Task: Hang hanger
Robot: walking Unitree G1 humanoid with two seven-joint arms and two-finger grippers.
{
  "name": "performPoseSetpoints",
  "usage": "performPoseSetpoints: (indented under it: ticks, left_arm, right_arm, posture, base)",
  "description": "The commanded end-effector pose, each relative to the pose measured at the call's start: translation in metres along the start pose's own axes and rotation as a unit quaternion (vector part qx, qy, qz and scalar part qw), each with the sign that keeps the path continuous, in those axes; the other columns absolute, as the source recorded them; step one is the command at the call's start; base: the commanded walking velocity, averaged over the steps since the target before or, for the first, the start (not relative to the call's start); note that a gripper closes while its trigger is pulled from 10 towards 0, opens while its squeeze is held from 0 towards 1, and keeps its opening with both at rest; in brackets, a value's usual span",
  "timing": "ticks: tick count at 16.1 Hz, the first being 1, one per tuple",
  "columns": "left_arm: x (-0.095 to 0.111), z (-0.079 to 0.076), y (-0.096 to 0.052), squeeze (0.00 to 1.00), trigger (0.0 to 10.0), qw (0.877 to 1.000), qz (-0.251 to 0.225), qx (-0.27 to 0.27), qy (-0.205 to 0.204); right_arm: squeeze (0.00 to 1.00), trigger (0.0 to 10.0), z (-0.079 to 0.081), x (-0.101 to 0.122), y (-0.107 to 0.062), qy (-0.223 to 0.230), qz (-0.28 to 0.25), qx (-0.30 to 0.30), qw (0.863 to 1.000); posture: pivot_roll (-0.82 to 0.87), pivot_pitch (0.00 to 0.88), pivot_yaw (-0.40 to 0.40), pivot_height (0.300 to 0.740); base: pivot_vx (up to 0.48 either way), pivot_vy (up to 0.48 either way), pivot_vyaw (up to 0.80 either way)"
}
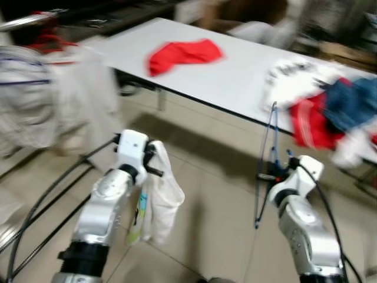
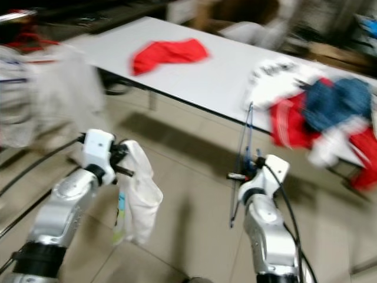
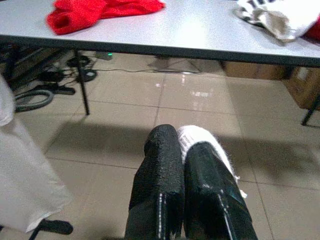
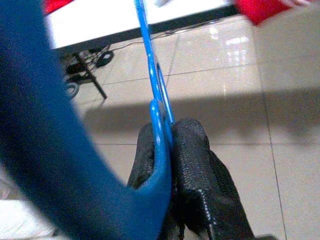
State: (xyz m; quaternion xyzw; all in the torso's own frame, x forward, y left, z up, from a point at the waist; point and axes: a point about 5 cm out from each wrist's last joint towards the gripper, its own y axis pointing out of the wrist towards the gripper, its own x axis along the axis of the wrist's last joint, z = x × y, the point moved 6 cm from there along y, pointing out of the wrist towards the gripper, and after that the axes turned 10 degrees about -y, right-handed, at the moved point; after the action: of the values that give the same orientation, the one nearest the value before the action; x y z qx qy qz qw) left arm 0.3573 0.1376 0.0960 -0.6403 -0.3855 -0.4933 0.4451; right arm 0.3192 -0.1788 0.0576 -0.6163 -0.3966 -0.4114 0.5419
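The carrying step looks in hand: the right gripper (image 4: 167,145) is clamped on the blue hanger (image 1: 266,162) at lower right, the left gripper (image 3: 182,150) pinches a white cloth (image 1: 160,197), and next comes finding a rail.

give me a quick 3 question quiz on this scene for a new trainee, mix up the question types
1. True or false: the right gripper is shut on a blue hanger.
2. Multiple choice: what does the left gripper hold? A) a red cloth B) a white garment C) nothing
3. Fill in: the red cloth lies on the white ____.

Key:
1. True. In the right wrist view the black fingers pinch the thin blue hanger between them.
2. B. The white garment hangs down from the left gripper over the tiled floor.
3. Table, which also carries a pile of clothes at its other end.
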Motion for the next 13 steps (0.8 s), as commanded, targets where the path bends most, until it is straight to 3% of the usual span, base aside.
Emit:
performPoseSetpoints:
  ticks: [1,4,8,10,13]
  left_arm:
    - [0.014,-0.005,0.006,0.00,10.0,1.000,-0.016,-0.014,0.001]
    - [0.012,-0.010,0.007,0.00,10.0,0.999,-0.007,-0.031,0.012]
    - [0.015,0.000,0.007,0.00,10.0,1.000,-0.015,-0.009,0.006]
    - [0.015,-0.005,0.008,0.00,10.0,1.000,-0.014,-0.020,0.010]
    - [0.011,0.001,0.003,0.00,10.0,1.000,-0.013,-0.005,0.009]
  right_arm:
    - [0.00,10.0,-0.003,0.006,0.002,-0.004,-0.006,-0.004,1.000]
    - [0.00,10.0,-0.006,0.006,0.001,-0.005,-0.009,-0.008,1.000]
    - [0.00,10.0,0.007,0.003,0.003,-0.010,-0.001,0.021,1.000]
    - [0.00,10.0,0.010,0.010,0.006,-0.024,-0.012,0.039,0.999]
    - [0.00,10.0,0.018,0.007,0.007,-0.039,-0.006,0.059,0.997]
  posture:
    - [-0.06,0.000,-0.018,0.740]
    - [-0.07,0.000,0.003,0.740]
    - [-0.05,0.000,-0.017,0.740]
    - [-0.04,0.000,-0.020,0.740]
    - [-0.04,0.000,-0.040,0.740]
  base:
    - [0.000,0.341,-0.80]
    - [0.000,0.371,-0.80]
    - [0.000,0.372,-0.73]
    - [0.000,0.373,0.00]
    - [0.000,0.376,0.00]
